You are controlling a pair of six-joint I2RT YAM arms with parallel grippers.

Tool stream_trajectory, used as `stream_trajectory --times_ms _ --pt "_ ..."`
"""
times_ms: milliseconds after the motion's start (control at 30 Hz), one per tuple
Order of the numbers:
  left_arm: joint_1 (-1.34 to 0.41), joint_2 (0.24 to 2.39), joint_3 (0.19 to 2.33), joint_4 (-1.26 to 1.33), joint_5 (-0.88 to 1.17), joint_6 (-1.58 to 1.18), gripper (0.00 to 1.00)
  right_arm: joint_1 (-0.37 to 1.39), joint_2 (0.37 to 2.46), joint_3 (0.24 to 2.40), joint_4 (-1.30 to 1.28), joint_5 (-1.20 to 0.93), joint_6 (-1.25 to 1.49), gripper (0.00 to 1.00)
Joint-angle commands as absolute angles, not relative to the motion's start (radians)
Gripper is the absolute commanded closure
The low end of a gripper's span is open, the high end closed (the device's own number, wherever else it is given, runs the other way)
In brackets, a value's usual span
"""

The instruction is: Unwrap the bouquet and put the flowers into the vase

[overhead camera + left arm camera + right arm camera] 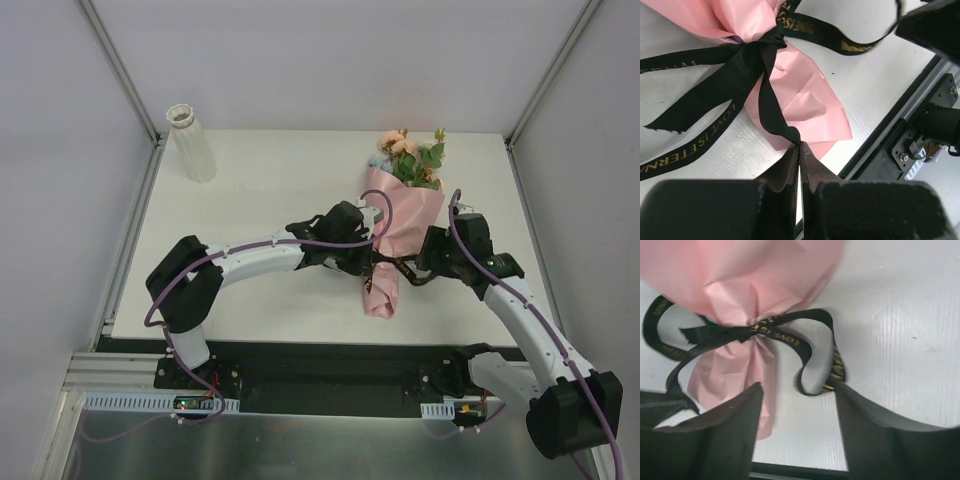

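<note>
Pinching a ribbon (740,80) tail, the left gripper (800,148) is closed. Beside the bouquet (400,215) the right gripper (797,390) gapes, holding nothing; vase (195,150) stands far left.

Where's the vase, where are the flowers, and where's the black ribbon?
vase (194,150): top external view, on its ribbed white side.
flowers (404,147): top external view, on a peach rose.
black ribbon (767,42): left wrist view, on the knot.
</note>
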State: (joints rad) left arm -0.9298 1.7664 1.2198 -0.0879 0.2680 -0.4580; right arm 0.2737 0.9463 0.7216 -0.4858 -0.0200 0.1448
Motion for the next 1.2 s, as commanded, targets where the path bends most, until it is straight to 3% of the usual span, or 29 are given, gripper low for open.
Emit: stream_trajectory --times_ms 0,67,200,300,367,700,800,833,900,933,1067,1100,1167 --pt "-0.934 1.689 1.273 -0.083 0.357 -0.468 1.0 0.278 1.003 0.77 -0.595 0.121 0.098 0.28" --pt "-0.934 1.684 1.296 -0.084 0.4 -0.477 1.0 0.291 0.964 0.758 -0.559 0.016 0.071 0.14" --pt "-0.936 1.677 1.319 -0.083 0.431 -0.491 1.0 0.293 0.882 0.752 -0.466 -0.123 0.185 0.02" --pt "-0.936 1.672 1.312 -0.083 0.404 -0.486 1.0 0.241 0.969 0.782 -0.466 -0.222 0.392 0.13" --pt "-0.936 1.669 1.304 -0.083 0.396 -0.485 1.0 0.235 1.065 0.801 -0.44 -0.329 0.446 0.26" --pt "-0.934 1.671 1.313 -0.084 0.405 -0.488 1.0 0.362 1.212 0.805 -0.302 -0.388 0.606 0.27" --pt "-0.934 1.671 1.321 -0.083 0.408 -0.485 1.0 0.368 1.227 0.769 -0.244 -0.407 0.652 0.44" --pt "-0.936 1.671 1.321 -0.083 0.413 -0.488 1.0 0.368 1.226 0.772 -0.242 -0.393 0.652 0.55" --pt "-0.936 1.667 1.318 -0.084 0.425 -0.486 1.0 0.368 1.221 0.782 -0.242 -0.393 0.644 0.67" --pt "-0.934 1.664 1.316 -0.089 0.422 -0.477 1.0 0.364 1.218 0.79 -0.247 -0.397 0.634 0.8" --pt "-0.931 1.564 1.247 -0.091 0.325 -0.457 0.54 0.362 1.186 0.801 -0.296 -0.361 0.56 0.99" --pt "-0.927 1.542 1.212 -0.091 0.284 -0.45 0.35 0.361 1.18 0.801 -0.304 -0.353 0.543 0.99" --pt "-0.905 1.49 1.165 -0.091 0.262 -0.446 0.31 0.36 1.167 0.798 -0.317 -0.345 0.509 0.99"
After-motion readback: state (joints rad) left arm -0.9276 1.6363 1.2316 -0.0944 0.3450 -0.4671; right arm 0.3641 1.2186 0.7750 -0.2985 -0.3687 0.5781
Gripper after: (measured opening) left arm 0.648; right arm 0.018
